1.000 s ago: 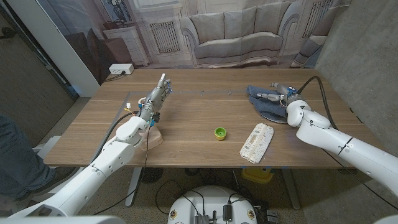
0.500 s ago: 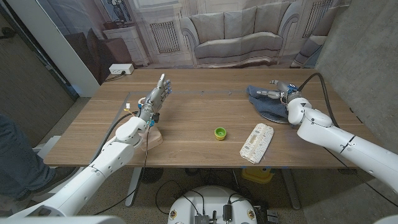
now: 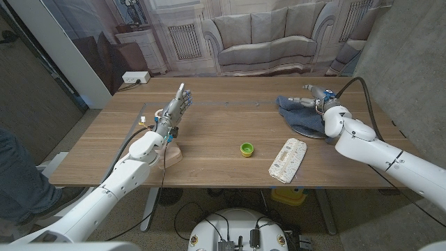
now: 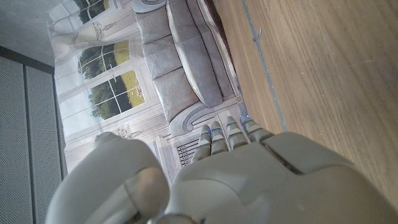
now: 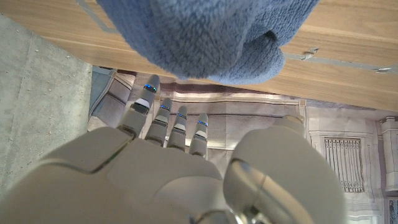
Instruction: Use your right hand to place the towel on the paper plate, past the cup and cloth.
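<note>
Towel heaped on paper plate, far right corner; right hand empty, fingers apart. Placing looks done; next, clear arm.

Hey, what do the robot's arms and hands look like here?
Both arms are smooth white rounded shells. The left hand and right hand are grey metallic with small blue marks on the fingers. Black cables run along each forearm.
</note>
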{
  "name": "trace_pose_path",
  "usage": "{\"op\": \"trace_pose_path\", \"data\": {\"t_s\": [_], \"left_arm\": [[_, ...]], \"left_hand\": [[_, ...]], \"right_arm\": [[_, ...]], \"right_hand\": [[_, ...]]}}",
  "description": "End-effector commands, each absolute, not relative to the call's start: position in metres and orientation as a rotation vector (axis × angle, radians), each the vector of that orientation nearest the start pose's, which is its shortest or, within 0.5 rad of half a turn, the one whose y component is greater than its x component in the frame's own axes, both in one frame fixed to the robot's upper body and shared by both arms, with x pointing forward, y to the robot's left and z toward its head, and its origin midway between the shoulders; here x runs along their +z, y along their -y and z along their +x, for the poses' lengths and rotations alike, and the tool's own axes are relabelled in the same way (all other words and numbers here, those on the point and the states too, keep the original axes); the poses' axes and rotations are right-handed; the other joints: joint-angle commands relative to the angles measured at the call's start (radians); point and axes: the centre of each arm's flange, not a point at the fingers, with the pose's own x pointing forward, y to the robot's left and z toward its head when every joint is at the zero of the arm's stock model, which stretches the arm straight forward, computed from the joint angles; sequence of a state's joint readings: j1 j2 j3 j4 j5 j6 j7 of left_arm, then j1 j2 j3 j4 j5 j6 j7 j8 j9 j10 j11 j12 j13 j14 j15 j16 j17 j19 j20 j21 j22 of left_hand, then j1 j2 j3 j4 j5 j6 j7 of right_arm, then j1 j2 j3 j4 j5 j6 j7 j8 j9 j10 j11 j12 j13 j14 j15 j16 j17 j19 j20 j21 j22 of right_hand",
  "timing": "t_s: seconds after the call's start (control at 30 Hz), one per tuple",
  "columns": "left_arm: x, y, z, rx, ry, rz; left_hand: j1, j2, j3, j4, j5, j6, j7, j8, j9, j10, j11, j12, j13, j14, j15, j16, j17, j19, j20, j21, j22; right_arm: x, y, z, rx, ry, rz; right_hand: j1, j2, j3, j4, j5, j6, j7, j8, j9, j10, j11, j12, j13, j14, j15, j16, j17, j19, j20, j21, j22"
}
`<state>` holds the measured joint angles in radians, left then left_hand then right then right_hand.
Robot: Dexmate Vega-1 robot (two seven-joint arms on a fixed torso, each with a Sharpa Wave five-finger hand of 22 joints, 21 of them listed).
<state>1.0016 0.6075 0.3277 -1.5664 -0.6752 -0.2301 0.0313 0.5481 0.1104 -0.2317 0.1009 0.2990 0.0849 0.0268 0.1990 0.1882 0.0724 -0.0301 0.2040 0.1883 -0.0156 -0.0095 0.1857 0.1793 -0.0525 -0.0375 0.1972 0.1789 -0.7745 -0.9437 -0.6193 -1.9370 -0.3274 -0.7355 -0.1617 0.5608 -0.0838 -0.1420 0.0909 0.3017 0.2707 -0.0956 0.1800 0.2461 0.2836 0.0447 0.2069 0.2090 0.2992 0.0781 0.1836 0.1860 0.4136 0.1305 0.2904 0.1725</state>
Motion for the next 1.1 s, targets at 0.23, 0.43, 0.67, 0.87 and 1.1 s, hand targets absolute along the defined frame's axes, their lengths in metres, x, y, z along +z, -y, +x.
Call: {"op": "trace_pose_path", "data": {"t_s": [0.23,0.43,0.67,0.87,1.1], "left_arm": [[-0.037,-0.284,0.601,-0.236,0.602,-0.036],[-0.038,-0.284,0.600,-0.239,0.602,-0.037],[-0.040,-0.286,0.601,-0.243,0.596,-0.037],[-0.042,-0.288,0.601,-0.250,0.591,-0.033],[-0.043,-0.292,0.600,-0.249,0.594,-0.032]], "left_hand": [[0.005,0.005,-0.008,-0.001,-0.002,0.009,0.000,0.002,0.002,0.010,-0.003,0.003,0.005,0.005,-0.003,0.003,0.005,0.003,-0.004,0.004,0.002],[0.005,0.006,-0.008,-0.001,-0.002,0.010,0.000,0.002,0.002,0.009,-0.002,0.003,0.005,0.004,-0.004,0.003,0.005,0.003,-0.005,0.004,0.002],[0.005,0.006,-0.009,-0.001,-0.002,0.009,0.001,0.002,0.002,0.010,0.000,0.003,0.005,0.004,-0.004,0.003,0.005,0.003,-0.005,0.004,0.002],[0.006,0.006,-0.010,0.000,-0.002,0.009,0.000,0.002,0.002,0.009,-0.004,0.002,0.005,0.004,-0.003,0.003,0.005,0.003,-0.004,0.004,0.002],[0.006,0.006,-0.011,0.000,-0.002,0.009,-0.001,0.002,0.002,0.009,-0.003,0.002,0.005,0.004,-0.003,0.003,0.004,0.003,-0.005,0.004,0.002]], "right_arm": [[0.058,0.306,0.564,-0.410,0.377,-1.301],[0.066,0.306,0.558,-0.426,0.394,-1.302],[0.075,0.304,0.552,-0.448,0.416,-1.304],[0.080,0.300,0.549,-0.459,0.429,-1.306],[0.081,0.296,0.547,-0.469,0.431,-1.307]], "right_hand": [[-0.010,0.003,-0.011,0.000,0.009,-0.005,0.003,0.008,-0.002,0.007,0.008,0.005,0.002,0.001,-0.008,0.005,0.003,0.008,-0.001,-0.006,0.003],[-0.012,0.003,-0.013,0.001,0.010,-0.005,0.003,0.009,-0.003,0.006,0.006,0.005,0.002,0.001,-0.008,0.005,0.003,0.008,-0.001,-0.008,0.003],[-0.015,0.004,-0.015,0.002,0.012,-0.006,0.003,0.010,-0.004,0.006,0.004,0.006,0.002,-0.002,-0.011,0.004,0.002,0.008,-0.001,-0.011,0.003],[-0.016,0.005,-0.016,0.003,0.013,-0.006,0.003,0.011,-0.005,0.004,0.005,0.006,0.001,-0.003,-0.014,0.004,0.002,0.008,-0.001,-0.013,0.003],[-0.017,0.006,-0.017,0.004,0.015,-0.007,0.003,0.012,-0.007,0.004,0.006,0.007,0.001,-0.004,-0.013,0.004,0.002,0.008,-0.001,-0.016,0.003]]}}
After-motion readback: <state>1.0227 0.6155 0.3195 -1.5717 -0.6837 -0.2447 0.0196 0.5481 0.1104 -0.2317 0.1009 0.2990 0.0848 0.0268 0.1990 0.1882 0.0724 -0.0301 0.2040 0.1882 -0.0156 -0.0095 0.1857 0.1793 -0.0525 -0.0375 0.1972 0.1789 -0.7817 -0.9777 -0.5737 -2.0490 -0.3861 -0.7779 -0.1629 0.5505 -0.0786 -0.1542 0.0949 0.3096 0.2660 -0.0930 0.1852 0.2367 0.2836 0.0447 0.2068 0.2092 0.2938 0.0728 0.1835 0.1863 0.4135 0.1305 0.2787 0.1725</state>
